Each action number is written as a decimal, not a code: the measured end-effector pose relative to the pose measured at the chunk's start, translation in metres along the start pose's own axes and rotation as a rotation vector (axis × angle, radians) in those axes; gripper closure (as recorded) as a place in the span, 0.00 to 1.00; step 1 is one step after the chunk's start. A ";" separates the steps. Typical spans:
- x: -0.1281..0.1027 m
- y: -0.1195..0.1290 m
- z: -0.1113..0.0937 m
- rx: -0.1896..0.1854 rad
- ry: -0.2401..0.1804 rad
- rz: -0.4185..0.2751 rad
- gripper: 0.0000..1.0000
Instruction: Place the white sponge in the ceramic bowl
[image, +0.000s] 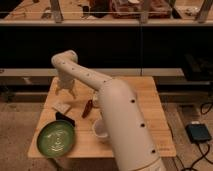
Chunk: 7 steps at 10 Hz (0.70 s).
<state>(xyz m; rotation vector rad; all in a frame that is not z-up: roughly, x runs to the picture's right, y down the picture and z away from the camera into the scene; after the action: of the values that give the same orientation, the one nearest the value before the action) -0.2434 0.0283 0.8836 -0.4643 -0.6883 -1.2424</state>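
The white sponge (61, 106) lies flat on the wooden table (135, 100), left of centre. The green ceramic bowl (56, 138) sits at the table's front left corner, nearer to me than the sponge and holding nothing. My gripper (65, 92) hangs at the end of the white arm, pointing down, just behind and slightly right of the sponge. Its fingers stand apart and hold nothing.
A small black object (65, 119) lies between the sponge and the bowl. A brown oblong item (86, 108) lies right of the sponge. A white cup (100, 129) stands at the front centre, partly behind my arm. A dark counter runs behind the table.
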 end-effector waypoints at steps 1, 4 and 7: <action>-0.003 -0.003 0.003 0.014 0.005 -0.010 0.30; -0.016 -0.019 0.014 0.022 0.011 -0.046 0.30; -0.026 -0.031 0.023 0.014 0.003 -0.066 0.52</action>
<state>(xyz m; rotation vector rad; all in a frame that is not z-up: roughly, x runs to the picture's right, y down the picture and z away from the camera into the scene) -0.2826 0.0530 0.8804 -0.4304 -0.7140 -1.2990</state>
